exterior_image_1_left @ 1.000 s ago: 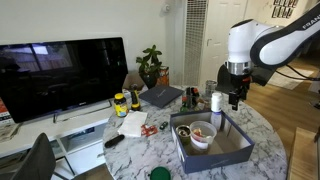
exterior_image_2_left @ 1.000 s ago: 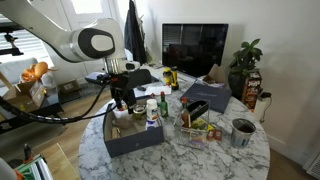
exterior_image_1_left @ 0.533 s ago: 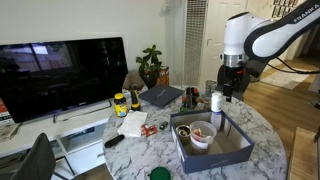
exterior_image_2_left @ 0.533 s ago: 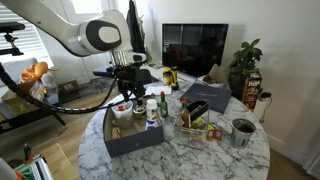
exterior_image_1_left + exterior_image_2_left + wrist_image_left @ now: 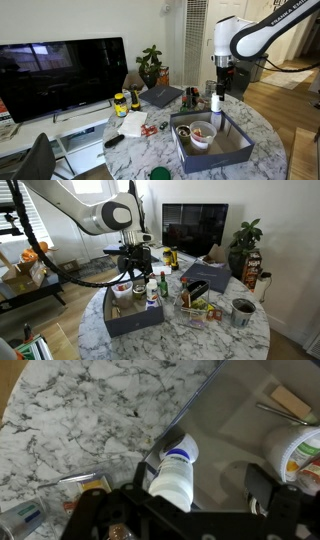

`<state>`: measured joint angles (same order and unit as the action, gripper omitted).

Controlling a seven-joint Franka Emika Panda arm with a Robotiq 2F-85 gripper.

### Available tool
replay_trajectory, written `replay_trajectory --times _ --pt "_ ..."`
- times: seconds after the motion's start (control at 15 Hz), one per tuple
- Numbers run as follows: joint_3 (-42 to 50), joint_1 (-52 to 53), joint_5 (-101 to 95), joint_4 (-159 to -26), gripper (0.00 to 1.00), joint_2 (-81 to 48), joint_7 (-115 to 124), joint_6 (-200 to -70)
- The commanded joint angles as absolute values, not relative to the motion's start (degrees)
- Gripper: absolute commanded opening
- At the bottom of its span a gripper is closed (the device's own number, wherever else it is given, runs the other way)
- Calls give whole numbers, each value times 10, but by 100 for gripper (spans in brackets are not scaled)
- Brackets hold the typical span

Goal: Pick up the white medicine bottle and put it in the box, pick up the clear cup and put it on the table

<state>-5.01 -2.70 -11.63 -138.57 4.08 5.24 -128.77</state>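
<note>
The white medicine bottle (image 5: 216, 101) stands upright in a corner of the dark blue-grey box (image 5: 238, 150). My gripper (image 5: 218, 86) hangs open right above it. In the wrist view the bottle (image 5: 173, 475), with a blue band on it, lies between my open fingers (image 5: 200, 485), nearer one finger and against the box wall (image 5: 190, 415). The clear cup (image 5: 203, 134) sits inside the box, and its rim shows at the edge of the wrist view (image 5: 300, 455). The box also shows in an exterior view (image 5: 133, 320).
A yellow-labelled dark-capped bottle (image 5: 120, 103), papers (image 5: 133, 124) and a dark flat case (image 5: 160, 96) lie on the table. A silver mug (image 5: 243, 312) and small bottles (image 5: 163, 286) stand near the box. A TV (image 5: 60, 75) and a plant (image 5: 151, 66) stand behind.
The arm has swung sideways along the box's far side, and my gripper now sits over the white bottle. The gripper stays open. The bottle and cup have not moved.
</note>
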Motion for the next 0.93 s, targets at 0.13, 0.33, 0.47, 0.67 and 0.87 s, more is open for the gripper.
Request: replay_trajectory --times 0.13,0.33,0.47,0.67,0.87 --pt "-24 -18 -94 -1357 100 13 32 -1290" --pt "-16 -18 -74 -1335 100 -13 32 -1269" --pt "-13 -17 -69 -1332 100 -27 33 -1272" --pt "-10 -18 -59 -1321 100 -43 31 -1266" --pt "-7 -19 -55 -1320 100 -54 33 -1288"
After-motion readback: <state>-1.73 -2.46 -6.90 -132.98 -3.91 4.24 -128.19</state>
